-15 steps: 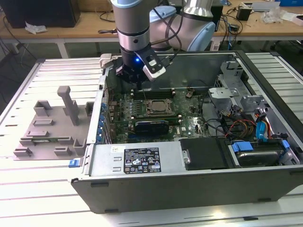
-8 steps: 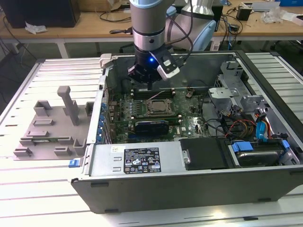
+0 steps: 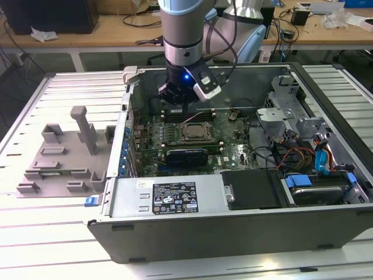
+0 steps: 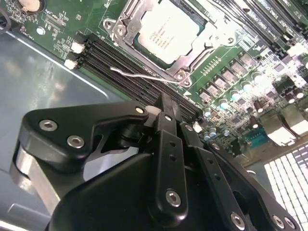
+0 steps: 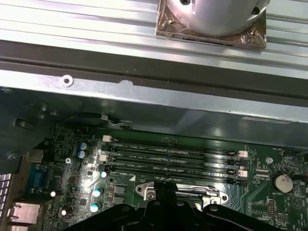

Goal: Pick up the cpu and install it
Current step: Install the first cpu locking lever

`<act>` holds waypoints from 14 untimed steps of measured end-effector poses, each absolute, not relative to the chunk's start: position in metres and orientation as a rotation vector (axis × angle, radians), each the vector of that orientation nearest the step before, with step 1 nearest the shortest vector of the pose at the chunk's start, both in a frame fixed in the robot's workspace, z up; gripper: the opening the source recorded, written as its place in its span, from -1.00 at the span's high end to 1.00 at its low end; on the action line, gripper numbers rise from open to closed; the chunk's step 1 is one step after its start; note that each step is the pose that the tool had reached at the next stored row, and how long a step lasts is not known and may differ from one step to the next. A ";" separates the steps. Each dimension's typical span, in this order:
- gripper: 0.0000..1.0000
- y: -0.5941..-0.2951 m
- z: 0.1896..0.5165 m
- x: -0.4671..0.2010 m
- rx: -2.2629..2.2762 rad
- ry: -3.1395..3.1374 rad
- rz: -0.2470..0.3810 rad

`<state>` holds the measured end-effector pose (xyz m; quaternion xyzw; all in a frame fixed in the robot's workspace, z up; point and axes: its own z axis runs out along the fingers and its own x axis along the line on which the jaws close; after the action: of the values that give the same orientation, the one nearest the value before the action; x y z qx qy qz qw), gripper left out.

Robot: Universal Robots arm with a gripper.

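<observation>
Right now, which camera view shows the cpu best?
The second wrist view: the cpu sits large and unobstructed inside its socket frame. The exterior view shows it small; in the first wrist view the hand covers it.

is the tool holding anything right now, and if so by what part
Nothing is held. The tool hangs above the memory slots with its fingers closed together and nothing between them, while the cpu sits in its socket on the motherboard.

Arm (image 3: 183, 29): grey cylindrical links, pale-blue joint cap, blue indicator light. Gripper (image 4: 166, 108): matte black linkages, silver screws.
</observation>
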<state>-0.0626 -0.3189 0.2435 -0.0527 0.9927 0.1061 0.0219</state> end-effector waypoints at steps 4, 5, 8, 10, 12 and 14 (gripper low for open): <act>0.79 -0.319 0.240 -0.063 -0.140 3.074 0.324; 0.79 -0.319 0.239 -0.063 -0.124 3.074 0.323; 0.79 -0.319 0.236 -0.063 -0.046 3.071 0.319; 0.79 -0.319 0.233 -0.062 0.006 3.068 0.316; 0.79 -0.319 0.231 -0.059 0.019 3.067 0.315; 0.79 -0.319 0.229 -0.053 0.019 3.067 0.315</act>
<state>-0.0531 -0.3192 0.2291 0.0062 0.9943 0.1022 0.0290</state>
